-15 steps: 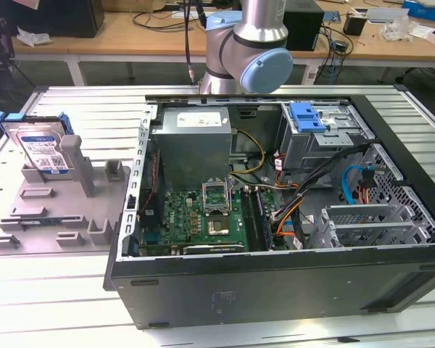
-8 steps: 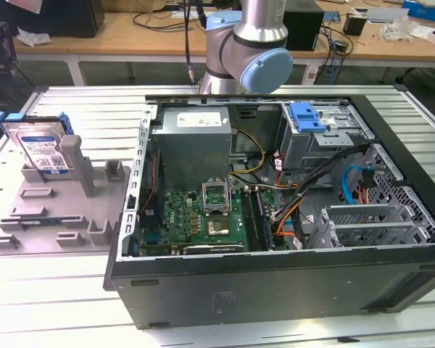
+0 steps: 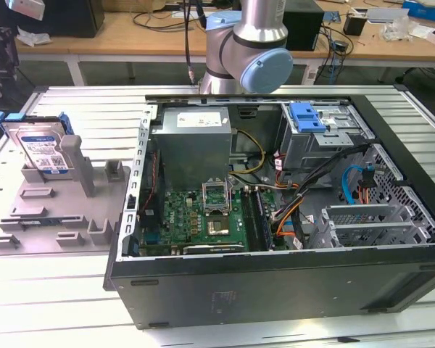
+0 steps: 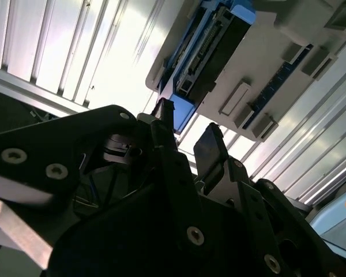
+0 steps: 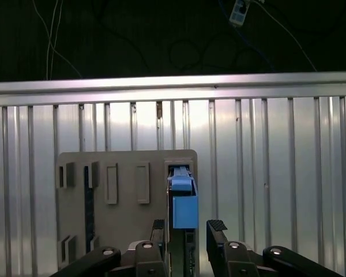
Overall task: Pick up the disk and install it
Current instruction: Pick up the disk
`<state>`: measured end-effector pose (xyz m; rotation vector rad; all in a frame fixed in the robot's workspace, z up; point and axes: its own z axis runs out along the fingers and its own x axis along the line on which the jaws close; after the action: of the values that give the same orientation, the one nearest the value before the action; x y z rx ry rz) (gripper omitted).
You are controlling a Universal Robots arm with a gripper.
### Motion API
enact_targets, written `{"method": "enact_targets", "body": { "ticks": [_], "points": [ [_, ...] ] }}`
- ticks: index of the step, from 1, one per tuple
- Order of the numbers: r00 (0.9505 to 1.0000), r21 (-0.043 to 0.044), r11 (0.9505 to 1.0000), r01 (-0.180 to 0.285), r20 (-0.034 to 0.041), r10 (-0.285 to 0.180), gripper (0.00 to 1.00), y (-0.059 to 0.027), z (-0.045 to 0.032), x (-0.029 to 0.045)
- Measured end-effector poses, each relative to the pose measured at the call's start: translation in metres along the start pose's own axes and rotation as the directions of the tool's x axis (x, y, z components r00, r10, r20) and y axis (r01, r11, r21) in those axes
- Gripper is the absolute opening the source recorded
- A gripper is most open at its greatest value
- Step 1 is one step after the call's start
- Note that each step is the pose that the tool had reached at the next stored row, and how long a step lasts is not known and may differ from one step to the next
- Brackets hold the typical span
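The claw [image 5: 187, 226] is part open and has hold of nothing. Its 2 fingers [image 5: 216, 228] stand apart on either side of the disk's [image 5: 183, 199] edge in the first wrist view. In the second wrist view the claw [image 4: 187, 130] has its tips close to the blue corner of the disk [image 4: 210, 55]. Whether a tip touches it cannot be told.

There is 1 disk [image 3: 42, 148], with a blue bracket and a blue-and-white label. It stands on edge, tilted back, in a slot of 1 grey holder [image 3: 51, 210]. The holder has a memory stick in another slot. It lies flat on the slatted table [image 3: 72, 101], just beside the case on the exterior view's left.

1 case [image 3: 275, 283] lies open on its side. It holds 1 power supply [image 3: 196, 138], 1 green board [image 3: 203, 217], a bundle of cables [image 3: 297, 196], and 1 drive cage [image 3: 326, 141] with a blue latch [image 3: 308, 116] on top. The disk is well apart from the cage.
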<state>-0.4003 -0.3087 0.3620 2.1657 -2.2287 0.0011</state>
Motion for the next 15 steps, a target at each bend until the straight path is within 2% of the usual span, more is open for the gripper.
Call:
{"method": "enact_targets", "body": {
  "ticks": [15],
  "points": [
    [1.0000, -0.0001, 1.0000, -0.006, 0.0004, 0.006, 0.42, -0.0003, 0.0124, -0.0003]
  ]
}}
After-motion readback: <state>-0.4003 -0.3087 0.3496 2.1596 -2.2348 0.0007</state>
